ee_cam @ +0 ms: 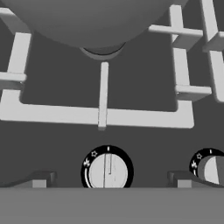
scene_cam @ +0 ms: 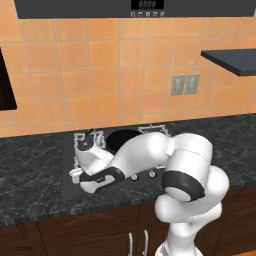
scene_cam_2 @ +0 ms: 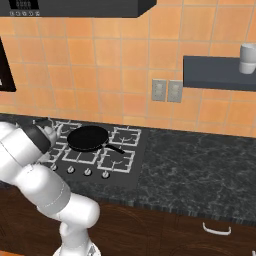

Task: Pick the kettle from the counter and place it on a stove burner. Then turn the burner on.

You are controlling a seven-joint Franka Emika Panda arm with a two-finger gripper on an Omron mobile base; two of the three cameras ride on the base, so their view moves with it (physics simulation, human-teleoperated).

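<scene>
Stove knob (ee_cam: 107, 170), white with a black ring, sits closest in the hand view, between the two dark fingertips (ee_cam: 40, 179); a second knob (ee_cam: 209, 168) lies beside it toward the frame's right edge. Gripper (ee_cam: 109, 181) jaws spread apart, holding nothing. Beyond the knob, a white burner grate (ee_cam: 103, 114) carries the kettle (ee_cam: 87, 19), its rounded grey underside over the burner. Left base view: kettle (scene_cam: 86, 150) at the stove's left end, near its front edge, beside the black frying pan (scene_cam: 121, 139). Counter (scene_cam: 30, 170) dark marbled stone around the stove (scene_cam_2: 125, 165).
</scene>
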